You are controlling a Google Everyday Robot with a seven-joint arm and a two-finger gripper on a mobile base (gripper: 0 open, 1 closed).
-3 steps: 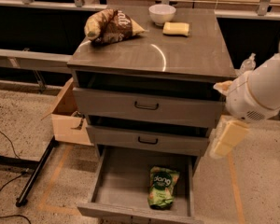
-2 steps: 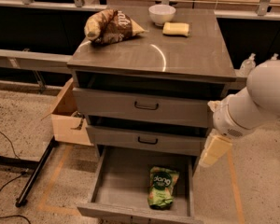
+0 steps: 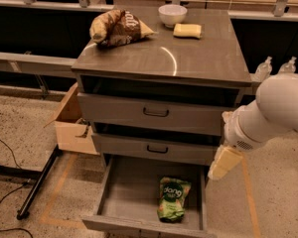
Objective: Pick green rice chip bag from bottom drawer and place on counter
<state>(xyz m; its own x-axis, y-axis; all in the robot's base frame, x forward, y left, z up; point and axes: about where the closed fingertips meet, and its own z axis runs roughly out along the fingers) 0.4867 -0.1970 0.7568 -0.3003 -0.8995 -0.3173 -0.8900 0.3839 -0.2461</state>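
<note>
The green rice chip bag (image 3: 173, 198) lies flat in the open bottom drawer (image 3: 124, 197), right of the drawer's middle and near its front. My white arm comes in from the right, and its pale gripper (image 3: 223, 163) hangs beside the cabinet's right edge, above and to the right of the bag and apart from it. The counter (image 3: 188, 53) is the shiny grey top of the cabinet.
On the counter stand a brown-and-tan snack bag (image 3: 118, 28), a white bowl (image 3: 172, 15) and a yellow sponge (image 3: 187, 30). The two upper drawers (image 3: 156, 114) are slightly open. A cardboard box (image 3: 72, 125) sits left of the cabinet, and bottles (image 3: 264, 68) stand behind it on the right.
My arm has moved down and to the left, bringing the gripper lower beside the cabinet's right edge and closer to the open bottom drawer. The bag has not moved.
</note>
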